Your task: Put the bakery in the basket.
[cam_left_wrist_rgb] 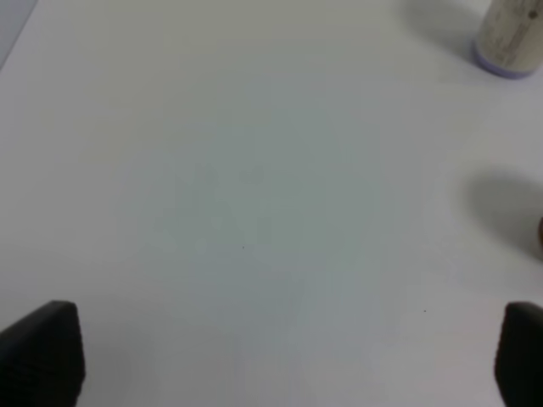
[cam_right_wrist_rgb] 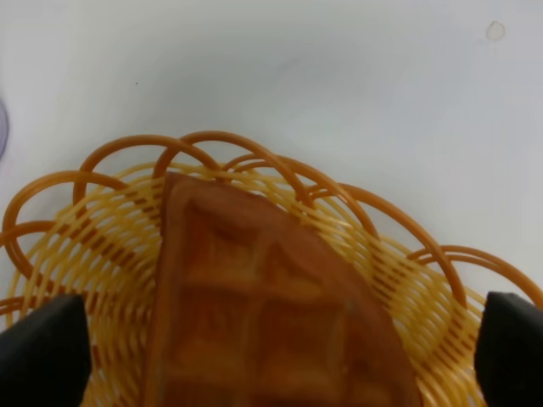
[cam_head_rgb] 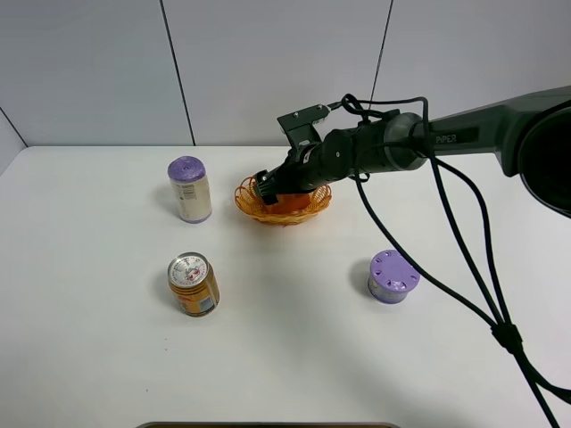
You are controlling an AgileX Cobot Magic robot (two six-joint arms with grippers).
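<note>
The basket (cam_head_rgb: 247, 202), oval and orange woven, stands at the back middle of the white table. The bakery (cam_head_rgb: 292, 204), an orange-brown waffle wedge, lies inside it. In the right wrist view the bakery (cam_right_wrist_rgb: 263, 305) rests on the basket's weave (cam_right_wrist_rgb: 102, 246), with the looped rim around it. My right gripper (cam_head_rgb: 270, 188) hangs just over the basket. Its fingers are spread wide on either side of the bakery and do not touch it (cam_right_wrist_rgb: 276, 343). My left gripper (cam_left_wrist_rgb: 271, 352) is open over bare table and does not show in the exterior view.
A tall can with a purple lid (cam_head_rgb: 189, 189) stands left of the basket and also shows in the left wrist view (cam_left_wrist_rgb: 509, 38). An orange can (cam_head_rgb: 194, 284) stands at the front left. A short purple-lidded can (cam_head_rgb: 393, 276) stands at the front right. Black cables (cam_head_rgb: 464, 259) hang from the right arm.
</note>
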